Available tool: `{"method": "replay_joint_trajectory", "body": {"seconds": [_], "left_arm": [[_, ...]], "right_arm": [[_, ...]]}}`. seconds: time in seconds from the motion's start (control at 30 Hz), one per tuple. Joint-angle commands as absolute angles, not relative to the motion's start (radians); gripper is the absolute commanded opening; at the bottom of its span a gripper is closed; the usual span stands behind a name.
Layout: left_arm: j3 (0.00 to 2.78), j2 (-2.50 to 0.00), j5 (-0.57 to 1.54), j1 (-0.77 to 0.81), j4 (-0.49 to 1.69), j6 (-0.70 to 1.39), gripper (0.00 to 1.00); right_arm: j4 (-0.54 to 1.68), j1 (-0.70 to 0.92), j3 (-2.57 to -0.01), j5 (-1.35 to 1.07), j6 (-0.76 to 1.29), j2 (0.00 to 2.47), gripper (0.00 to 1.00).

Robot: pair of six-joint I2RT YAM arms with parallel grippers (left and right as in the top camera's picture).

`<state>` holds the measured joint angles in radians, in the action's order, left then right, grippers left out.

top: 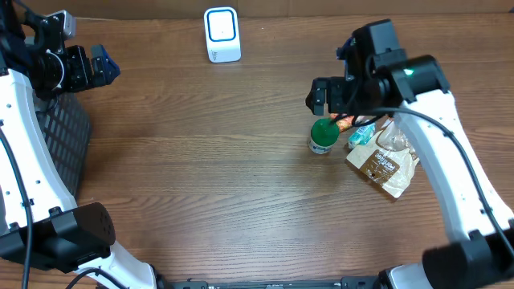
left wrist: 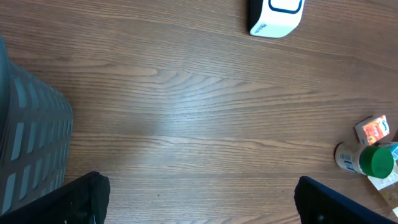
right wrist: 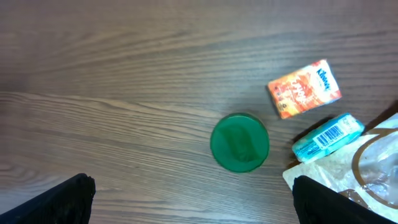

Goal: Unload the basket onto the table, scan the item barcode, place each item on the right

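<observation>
A white barcode scanner (top: 222, 34) stands at the table's far edge, also in the left wrist view (left wrist: 275, 15). A small bottle with a green cap (top: 323, 136) stands upright on the right side of the table (right wrist: 239, 142) (left wrist: 367, 160). My right gripper (top: 325, 104) hovers open just above and behind it, with nothing between its fingers (right wrist: 193, 202). The left gripper (top: 103, 67) hangs open and empty at the far left (left wrist: 199, 202), well away from the bottle.
Right of the bottle lie an orange packet (right wrist: 305, 88), a teal packet with a barcode (right wrist: 328, 137) and a brown-and-clear bag (top: 385, 160). A dark mesh basket (top: 60, 132) stands at the left edge.
</observation>
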<state>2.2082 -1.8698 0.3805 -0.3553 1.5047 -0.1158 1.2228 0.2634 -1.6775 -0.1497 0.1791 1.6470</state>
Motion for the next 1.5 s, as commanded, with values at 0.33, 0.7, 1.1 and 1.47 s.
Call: {"method": "replay_joint_trajectory", "body": {"seconds": [0.33, 0.7, 1.1, 1.47], "left_arm": [[2.228, -1.851, 0.381, -0.359, 1.507, -0.135, 1.0], [2.228, -1.851, 0.381, -0.358, 1.507, -0.135, 0.99], [2.228, -1.851, 0.381, -0.359, 1.507, -0.135, 0.99], [2.228, -1.851, 0.381, -0.359, 1.507, -0.135, 0.99]], "right_arm": [[1.267, 0.27, -1.715, -0.159, 0.175, 1.562, 1.0], [1.285, 0.27, -1.715, -0.159, 0.175, 1.562, 1.0], [1.292, 0.27, -1.714, -0.159, 0.175, 1.562, 1.0], [1.293, 0.27, -1.718, -0.16, 0.175, 1.556, 1.0]]}}
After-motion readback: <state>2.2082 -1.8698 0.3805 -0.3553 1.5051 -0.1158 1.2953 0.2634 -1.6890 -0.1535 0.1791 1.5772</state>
